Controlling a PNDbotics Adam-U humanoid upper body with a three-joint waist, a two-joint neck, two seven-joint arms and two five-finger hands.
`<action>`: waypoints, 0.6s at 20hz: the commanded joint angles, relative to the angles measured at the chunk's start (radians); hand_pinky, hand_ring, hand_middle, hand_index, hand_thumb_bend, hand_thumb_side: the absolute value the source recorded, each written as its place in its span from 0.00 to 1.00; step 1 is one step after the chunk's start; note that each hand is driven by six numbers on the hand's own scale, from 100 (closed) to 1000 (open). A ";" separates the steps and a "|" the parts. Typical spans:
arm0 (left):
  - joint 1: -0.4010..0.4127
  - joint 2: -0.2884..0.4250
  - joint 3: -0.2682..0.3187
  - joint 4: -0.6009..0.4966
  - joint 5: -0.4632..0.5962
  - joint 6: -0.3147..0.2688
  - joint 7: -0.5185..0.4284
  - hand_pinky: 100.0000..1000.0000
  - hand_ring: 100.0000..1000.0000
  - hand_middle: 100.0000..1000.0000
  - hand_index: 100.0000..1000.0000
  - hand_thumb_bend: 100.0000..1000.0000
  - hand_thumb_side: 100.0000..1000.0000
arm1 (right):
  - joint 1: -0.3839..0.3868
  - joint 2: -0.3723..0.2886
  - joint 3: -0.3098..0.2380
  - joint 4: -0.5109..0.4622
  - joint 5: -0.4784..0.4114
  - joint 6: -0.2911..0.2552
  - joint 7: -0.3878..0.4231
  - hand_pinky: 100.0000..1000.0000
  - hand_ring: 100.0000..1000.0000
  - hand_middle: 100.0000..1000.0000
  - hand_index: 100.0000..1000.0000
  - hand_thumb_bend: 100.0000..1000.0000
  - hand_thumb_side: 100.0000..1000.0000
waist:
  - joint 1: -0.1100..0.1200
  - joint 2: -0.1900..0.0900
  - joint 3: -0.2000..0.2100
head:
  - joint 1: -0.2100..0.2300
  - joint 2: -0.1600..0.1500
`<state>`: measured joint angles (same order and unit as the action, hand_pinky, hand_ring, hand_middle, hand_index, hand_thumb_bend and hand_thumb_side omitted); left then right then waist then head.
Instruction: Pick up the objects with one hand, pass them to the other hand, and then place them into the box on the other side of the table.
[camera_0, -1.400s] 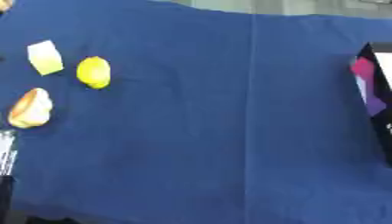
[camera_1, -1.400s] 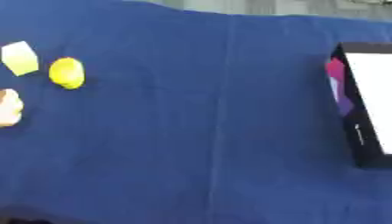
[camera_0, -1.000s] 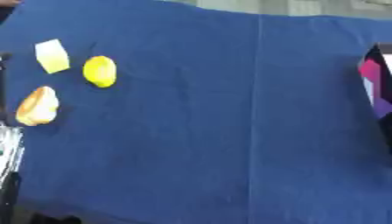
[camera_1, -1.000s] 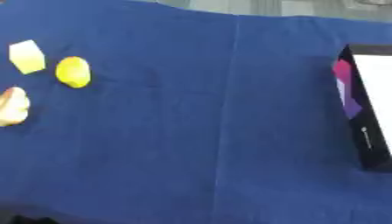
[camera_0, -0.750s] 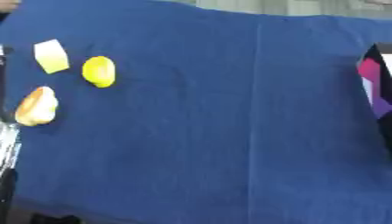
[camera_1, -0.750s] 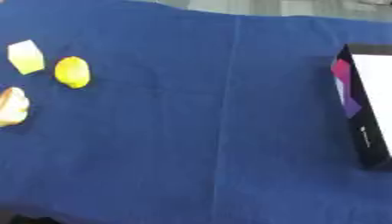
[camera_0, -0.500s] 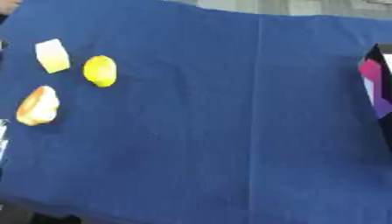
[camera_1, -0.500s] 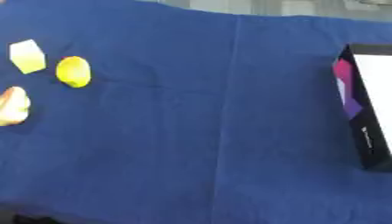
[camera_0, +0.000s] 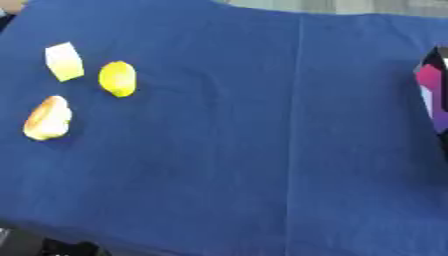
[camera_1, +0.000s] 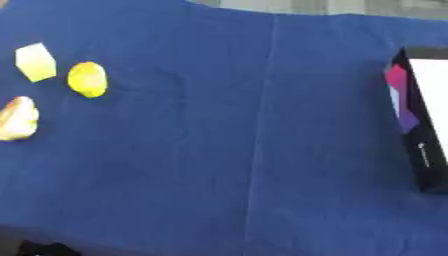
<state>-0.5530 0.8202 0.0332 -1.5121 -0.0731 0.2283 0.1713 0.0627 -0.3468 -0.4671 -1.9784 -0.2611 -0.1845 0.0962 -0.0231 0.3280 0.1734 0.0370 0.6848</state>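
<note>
Three objects lie on the blue cloth at the far left: a pale yellow block (camera_0: 65, 61), a yellow lemon (camera_0: 117, 78) just right of it, and an orange-brown bread roll (camera_0: 48, 118) nearer to me. The box (camera_1: 424, 125) stands at the table's right edge; it is black with a white inside and a pink and purple panel on its left wall. Neither hand shows in either view, and nothing touches the objects.
The blue cloth (camera_0: 262, 150) covers the whole table, with a crease running front to back near the middle. Its front edge runs along the bottom left, with dark shapes (camera_0: 52, 247) below it.
The silver and black left arm that showed at the left edge beside the bread roll has gone out of view. The three objects and the box have stayed put.
</note>
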 joint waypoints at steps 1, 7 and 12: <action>-0.040 0.094 -0.007 0.050 -0.054 -0.003 -0.095 0.87 0.69 0.75 0.82 0.28 0.53 | 0.006 -0.045 0.000 -0.022 -0.009 -0.020 0.000 0.93 1.00 1.00 1.00 0.00 0.41 | 0.015 -0.036 -0.001 | 0.016 0.001; -0.149 0.148 -0.053 0.173 -0.180 -0.031 -0.343 0.86 0.73 0.75 0.83 0.37 0.48 | 0.030 -0.065 0.007 -0.022 -0.031 -0.066 0.001 0.93 1.00 1.00 1.00 0.00 0.41 | 0.005 -0.047 -0.002 | 0.016 -0.004; -0.246 0.144 -0.079 0.267 -0.305 -0.075 -0.515 0.87 0.74 0.76 0.85 0.43 0.45 | 0.041 -0.060 0.012 -0.022 -0.026 -0.084 0.005 0.93 1.00 1.00 1.00 0.00 0.41 | -0.007 -0.048 0.000 | 0.002 -0.014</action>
<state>-0.7787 0.9158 -0.0481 -1.2583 -0.3482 0.1629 -0.3059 0.1011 -0.3789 -0.4534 -1.9784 -0.2863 -0.2607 0.1008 -0.0239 0.3213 0.1727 0.0431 0.6823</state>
